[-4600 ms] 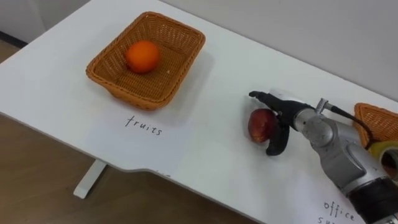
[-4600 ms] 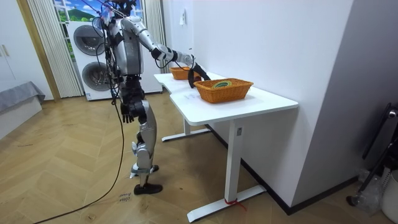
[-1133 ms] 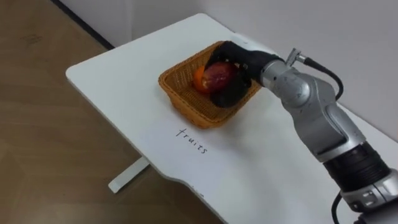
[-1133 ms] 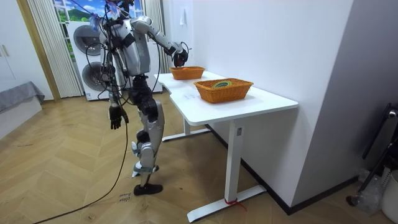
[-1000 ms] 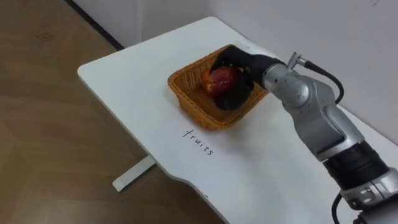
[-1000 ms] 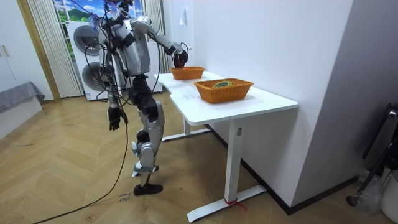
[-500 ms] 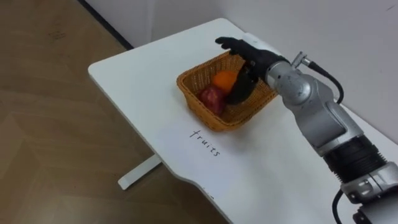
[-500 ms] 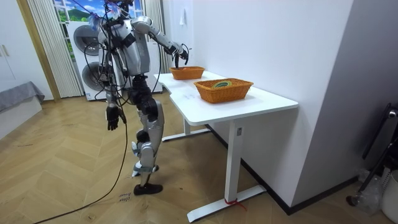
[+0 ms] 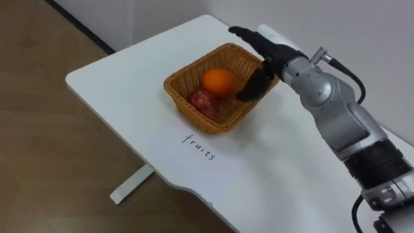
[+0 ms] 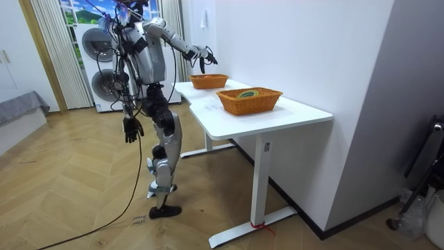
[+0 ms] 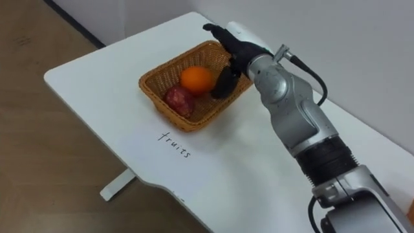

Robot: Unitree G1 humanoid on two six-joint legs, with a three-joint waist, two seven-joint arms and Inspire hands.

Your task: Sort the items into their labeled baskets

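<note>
Wicker basket [image 9: 186,107] at the table's [image 9: 129,84] left end holds an orange [image 9: 217,80] and a red fruit [image 9: 203,102]. The red fruit lies against the near wall and the orange just behind it, and the two look to be touching.

Right hand [image 9: 272,55] hovers over the basket's far rim with its fingers spread and thumb hanging down, holding nothing and clear of both fruits. Left hand [image 10: 132,128] hangs by the robot's side in the room view, too small to tell its state.

Step, as I judge it: placing the red fruit looks done, since the fruit is in and the hand is empty above the rim.

The next move calls for lifting the hand up and back without catching the rim, then turning toward the second basket [image 10: 250,101] further along the table for whatever is unsorted. No loose items show near this basket.

The red fruit is roundish with no clear long axis. Its stem end is not visible, so I cannot tell which way it points.
</note>
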